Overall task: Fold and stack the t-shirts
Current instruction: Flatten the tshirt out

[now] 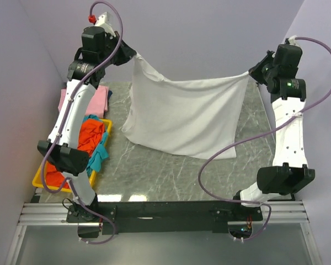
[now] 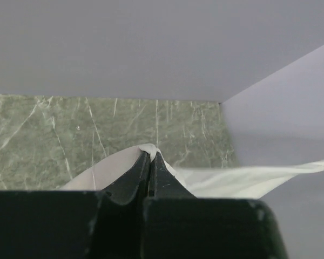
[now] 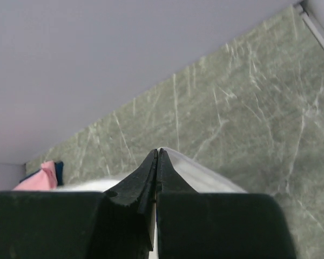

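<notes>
White t-shirt (image 1: pixel 182 118) hangs stretched between two robot arms above the green, marble-veined table (image 1: pixel 171 176), its lower edge appearing to rest on the surface. Left end effector (image 2: pixel 152 157) and right end effector (image 3: pixel 157 154) are each clamped tight on an upper corner, apparently to spread the soft, limp cloth before laying it flat for folding. It sags in a shallow curve between the grips. At left, a pink t-shirt (image 1: pixel 94 100) lies folded beside a yellow plastic tray (image 1: pixel 39 179) heaped with a crumpled orange-red t-shirt (image 1: pixel 88 138) and a teal t-shirt (image 1: pixel 101 154).

Tray (image 1: pixel 37 181) left — shirt (image 1: pixel 182 118) perhaps on table (image 1: pixel 154 171)
</notes>
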Motion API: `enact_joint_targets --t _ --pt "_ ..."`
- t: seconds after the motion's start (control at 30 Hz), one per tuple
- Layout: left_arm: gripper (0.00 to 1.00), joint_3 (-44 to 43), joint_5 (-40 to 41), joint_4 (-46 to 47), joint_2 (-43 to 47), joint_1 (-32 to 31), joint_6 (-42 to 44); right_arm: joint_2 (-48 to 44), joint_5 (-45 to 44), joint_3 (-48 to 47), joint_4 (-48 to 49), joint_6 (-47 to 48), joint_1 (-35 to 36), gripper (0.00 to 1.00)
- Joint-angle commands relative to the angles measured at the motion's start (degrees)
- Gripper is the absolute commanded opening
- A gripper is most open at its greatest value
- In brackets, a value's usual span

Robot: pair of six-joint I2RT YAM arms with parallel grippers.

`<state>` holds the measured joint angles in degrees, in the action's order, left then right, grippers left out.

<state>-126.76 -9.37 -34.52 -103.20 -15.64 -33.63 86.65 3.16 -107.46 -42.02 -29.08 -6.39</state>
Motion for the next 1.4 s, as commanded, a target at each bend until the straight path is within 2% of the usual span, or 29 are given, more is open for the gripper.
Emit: enact_joint_targets --t 0.0,0.23,0.33,0.53,0.67,0.77,0.93,1.03,1.23,1.27,1.37 --pt "0.00 -6.0 -1.2 6.1 4.7 0.3 1.0 -3.2 0.6 -9.0 4.2 0.3 -0.2 0.00" --pt "0.00 4.7 0.8 17.2 15.6 0.3 2.0 -8.6 0.4 -8.3 8.0 0.3 -0.1 0.00" --pt "0.00 9.7 2.4 20.6 22.1 0.3 3.0 -15.4 -0.7 -4.8 12.2 0.4 -0.1 0.00" --pt "0.01 22.0 5.3 33.3 37.2 0.3 3.8 -26.0 -5.0 0.8 21.0 2.7 -0.1 0.00" --pt "0.00 24.1 6.6 36.0 43.1 0.3 3.7 -30.0 -7.5 1.4 24.3 4.5 -0.2 0.00" --pt "0.00 23.1 6.6 35.8 44.0 0.3 3.1 -31.3 -9.1 0.5 24.8 5.3 -0.1 0.00" --pt "0.00 21.5 6.1 34.7 40.5 0.3 0.8 -30.1 -9.3 2.0 24.7 4.7 -0.1 0.00" --pt "0.00 19.9 4.5 29.7 34.3 0.3 -1.1 -28.5 -10.1 8.2 25.6 4.3 -0.1 0.00" --pt "0.00 19.0 -1.7 23.7 17.9 0.3 -4.0 -21.5 -12.3 24.0 30.1 5.7 -0.4 0.00" --pt "0.00 18.5 -3.3 22.3 12.9 0.3 -3.5 -20.0 -12.3 27.5 31.9 5.6 -0.8 0.00" --pt "0.01 17.5 -6.5 20.2 2.7 0.3 -3.9 -13.2 -11.5 31.5 34.8 6.2 -1.8 0.00"
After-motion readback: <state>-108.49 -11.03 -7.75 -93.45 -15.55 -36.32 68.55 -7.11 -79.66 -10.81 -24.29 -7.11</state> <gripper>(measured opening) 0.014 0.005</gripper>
